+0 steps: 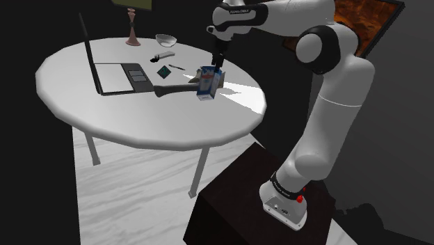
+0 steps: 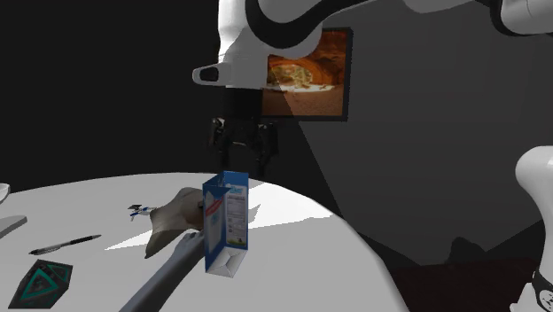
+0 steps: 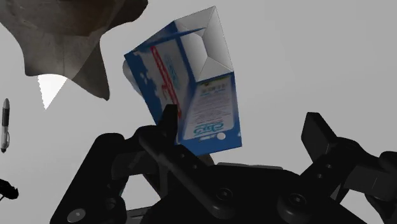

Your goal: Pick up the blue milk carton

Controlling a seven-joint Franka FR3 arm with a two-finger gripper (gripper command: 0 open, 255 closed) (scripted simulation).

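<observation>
Wrist view: the black gripper (image 3: 240, 119) hangs with its fingers spread wide, grasping nothing. The blue milk carton (image 3: 191, 89) leans tilted just beyond the fingertips, closer to one finger, on a round white table (image 1: 174, 125).

Shoulder view: the lamp (image 1: 132, 38) loses most of its shade at the top edge. The painting (image 1: 368, 21) is cut there too and partly covered by the arm (image 1: 334, 104). The stand (image 1: 229, 209) runs off the bottom edge. A small item (image 1: 165, 56) beside the bowl (image 1: 165, 39) is too small to identify.

Second exterior view: a pale sliver (image 2: 7, 226) at the left edge cannot be identified. The axe (image 2: 164, 270) handle leaves the bottom edge, and the arm is cropped at the top.

Wrist view: the carton's upper end sits behind one finger (image 3: 168, 124); contact there cannot be confirmed. The pen (image 3: 6, 124) is whole, close to the picture's left edge; the axe head is clipped.
</observation>
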